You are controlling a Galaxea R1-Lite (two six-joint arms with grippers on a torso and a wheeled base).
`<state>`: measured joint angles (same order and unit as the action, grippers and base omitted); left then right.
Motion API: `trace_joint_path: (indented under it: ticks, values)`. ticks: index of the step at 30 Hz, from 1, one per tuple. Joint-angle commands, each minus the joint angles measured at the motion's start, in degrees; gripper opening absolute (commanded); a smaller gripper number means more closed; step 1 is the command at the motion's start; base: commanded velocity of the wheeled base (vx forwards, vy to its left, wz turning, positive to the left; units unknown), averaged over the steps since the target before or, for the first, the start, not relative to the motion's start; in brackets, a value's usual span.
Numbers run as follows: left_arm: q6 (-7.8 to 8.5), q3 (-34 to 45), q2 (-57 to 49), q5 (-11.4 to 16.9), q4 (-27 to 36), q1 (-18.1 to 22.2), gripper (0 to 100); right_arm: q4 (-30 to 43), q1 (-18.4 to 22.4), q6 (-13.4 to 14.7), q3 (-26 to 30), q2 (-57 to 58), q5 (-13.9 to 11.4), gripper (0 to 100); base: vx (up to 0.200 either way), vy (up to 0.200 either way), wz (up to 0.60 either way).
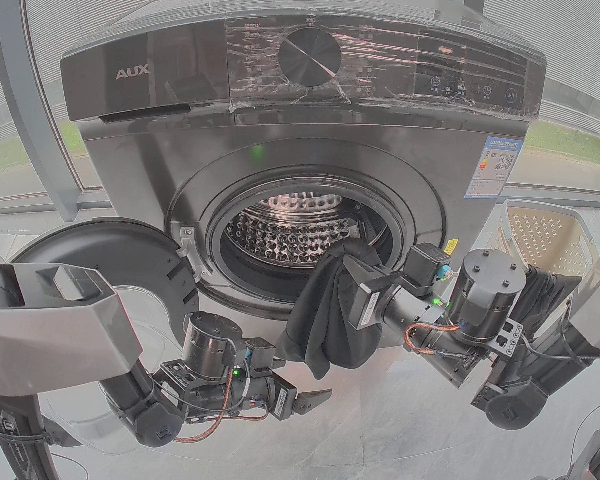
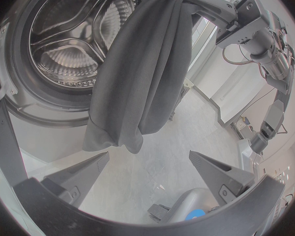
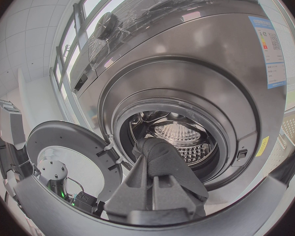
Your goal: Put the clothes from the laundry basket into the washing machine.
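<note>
Right tool [image 3: 149,171] clamped on black garment [image 1: 327,321], which hangs at washing machine [image 1: 300,161] mouth, not yet inside drum [image 1: 287,231]. Left tool [image 1: 317,397] spread wide, empty. Dark cloth [image 1: 547,295] draped on laundry basket [image 1: 547,231] likely left to load.

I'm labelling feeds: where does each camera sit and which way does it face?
Head view: on the head, facing down at the washing machine; left gripper, right gripper show.
Left wrist view: low, facing up at the hanging garment; open left gripper shows.
Right wrist view: facing the drum; right gripper clamps the garment.
All share the garment.
</note>
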<state>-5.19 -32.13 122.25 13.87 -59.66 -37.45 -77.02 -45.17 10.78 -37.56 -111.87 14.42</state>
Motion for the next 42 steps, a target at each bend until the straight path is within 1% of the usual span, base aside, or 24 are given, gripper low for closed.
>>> trace_joint_path:
  ticks: [1, 3, 8, 14, 19, 23, 29, 30, 37, 38, 42]
  values:
    - [-0.96, -0.7, 1.7, -0.1, -0.1, -0.2, 100, -0.6, -0.2, -0.1, 0.1, 0.3, 0.0, 0, 0.000, 0.000, 0.00]
    - [-1.05, -1.4, 2.7, -0.1, -0.5, -0.2, 100, -0.6, -0.2, -0.1, 0.3, 0.3, 0.0, 0, 0.000, 0.000, 0.00]
    - [-1.22, -3.4, 6.5, -0.6, -4.1, 0.4, 100, -0.7, -0.7, -0.1, 1.0, 0.4, 0.0, 0, 0.000, 0.000, 0.00]
    - [-1.31, -5.0, 8.9, -0.6, -4.4, 0.6, 100, -0.7, -1.6, -0.1, 1.3, 1.1, 0.0, 0, 0.000, 0.000, 0.00]
    - [-2.01, -7.4, 10.2, -0.9, -4.7, 0.7, 100, -0.7, -1.7, -0.1, 1.9, 1.9, 0.0, 0, 0.000, 0.000, 0.00]
    - [-2.01, -9.3, 11.4, -1.0, -5.4, 1.4, 100, -0.7, -1.7, -0.1, 2.0, 2.4, 0.0, 0, 0.000, 0.000, 0.00]
    - [-1.93, -10.6, 12.9, -1.3, -6.5, 1.3, 100, -0.8, -1.7, 0.0, 2.7, 2.5, 0.0, 0, 0.000, 0.000, 0.00]
    - [-1.93, -10.7, 13.3, -1.3, -7.0, 1.3, 0, -0.8, -1.7, 0.0, 2.7, 2.5, 0.0, 0, 0.000, 0.000, 0.00]
    - [-1.93, -11.0, 13.8, -1.5, -8.5, 0.9, 0, -1.6, -1.7, -0.1, 3.3, 2.5, 0.0, 0, 0.000, 0.000, 0.00]
    - [-1.93, -10.9, 13.5, -2.1, -10.7, 0.9, 0, -1.9, -1.7, -0.1, 3.5, 2.5, 0.0, 0, 0.000, 0.000, 0.00]
    - [-2.01, -9.0, 12.0, -2.1, -13.9, 0.6, 0, -1.9, -1.2, 0.0, 3.4, 2.4, 0.1, 0, 0.000, 0.000, 0.00]
